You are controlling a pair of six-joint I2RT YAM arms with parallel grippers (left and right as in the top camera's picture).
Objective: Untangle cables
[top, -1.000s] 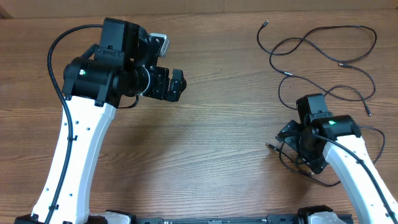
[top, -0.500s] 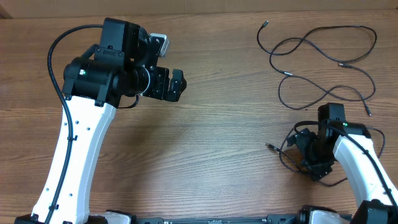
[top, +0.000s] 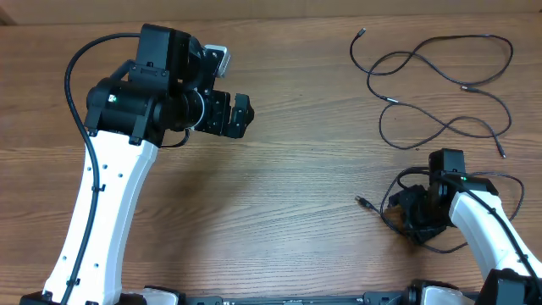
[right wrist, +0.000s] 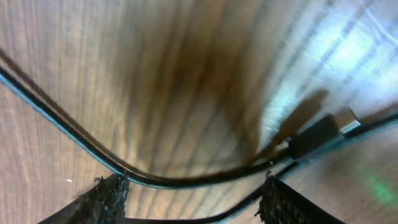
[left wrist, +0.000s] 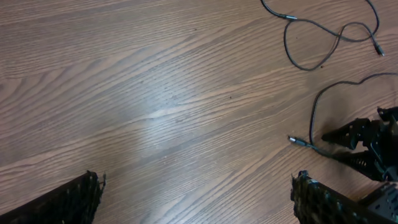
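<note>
My right jaws hang low over the small knot of thin black cords point(top: 388, 203) at the near right of the wooden counter point(top: 296, 220). In my right wrist view they stand apart, one pad in each lower corner. A black cord point(right wrist: 186, 182) curves across the gap close to the wood, and a metal-tipped plug point(right wrist: 320, 134) sits off to one side. That view is blurred, so I cannot tell whether either pad touches the cord. From above, one plug end point(top: 362, 202) pokes out left of the knot. The other long thin black cords point(top: 412, 54) lie in loose open loops at the far right.

My left jaws are spread wide and empty, held over the far left.

I judge the step is to take one strand only. I should close on it near a plug, lift slightly and draw it slowly toward bare wood. If the whole bundle drags, I should stop and pin it with my left jaws.
</note>
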